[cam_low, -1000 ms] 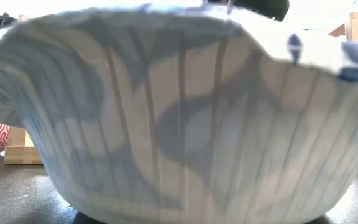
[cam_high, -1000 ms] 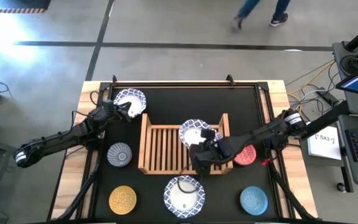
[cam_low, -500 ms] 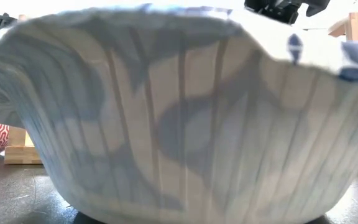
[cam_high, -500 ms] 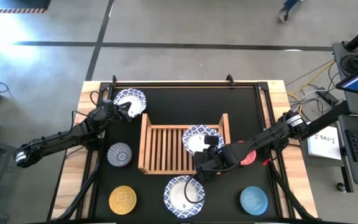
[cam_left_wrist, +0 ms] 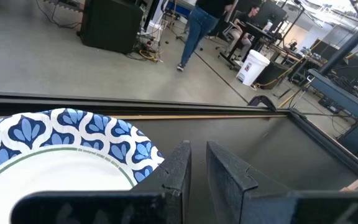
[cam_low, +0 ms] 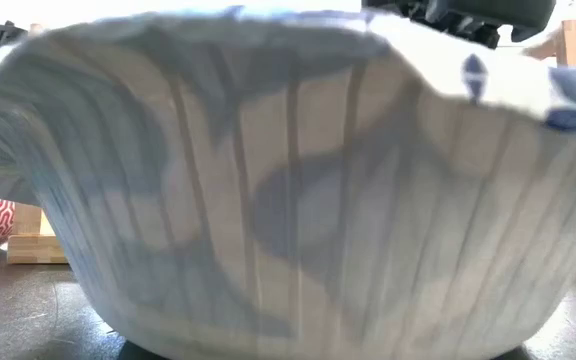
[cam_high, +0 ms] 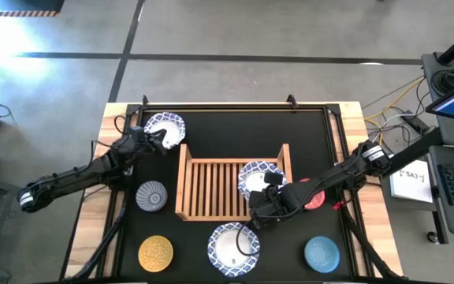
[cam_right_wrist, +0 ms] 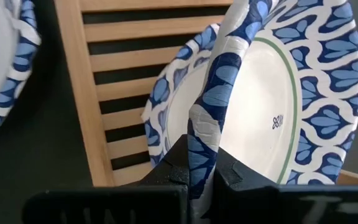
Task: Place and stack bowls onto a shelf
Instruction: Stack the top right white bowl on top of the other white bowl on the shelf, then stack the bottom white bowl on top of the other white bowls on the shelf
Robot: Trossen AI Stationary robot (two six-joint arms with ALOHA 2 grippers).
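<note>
My right gripper (cam_high: 263, 202) is shut on a white bowl with a blue patterned rim (cam_high: 260, 177) at the right end of the wooden shelf (cam_high: 211, 189). The right wrist view shows a second white-and-blue bowl (cam_right_wrist: 166, 106) lying on the slats right under it. My left gripper (cam_high: 154, 140) waits shut beside another white-and-blue bowl (cam_high: 164, 128) near the table's far left. Its fingers stand next to that bowl's rim (cam_left_wrist: 135, 149). A fourth white-and-blue bowl (cam_high: 233, 246) sits at the near edge and fills the low view (cam_low: 288, 190). My right gripper pinches the held bowl's rim (cam_right_wrist: 207, 124) on its near side, one finger inside the bowl and one outside. The rim is creased where the fingers meet it. The fingers come slanting from the near right. The bowl sits tilted over the lower bowl; whether they touch, I cannot tell.
On the black mat lie a grey-blue bowl (cam_high: 151, 196), a yellow bowl (cam_high: 156, 254) and a light blue bowl (cam_high: 321, 254). A red bowl (cam_high: 314, 197) is partly hidden under the right arm. The shelf's left slats (cam_high: 203, 189) are bare. The floor shows beyond the far edge.
My right gripper has carried the held bowl a short way toward the table's right and near side, along the shelf to its right end, and stayed shut on the rim. A person walking on the floor beyond the table has left the high view.
</note>
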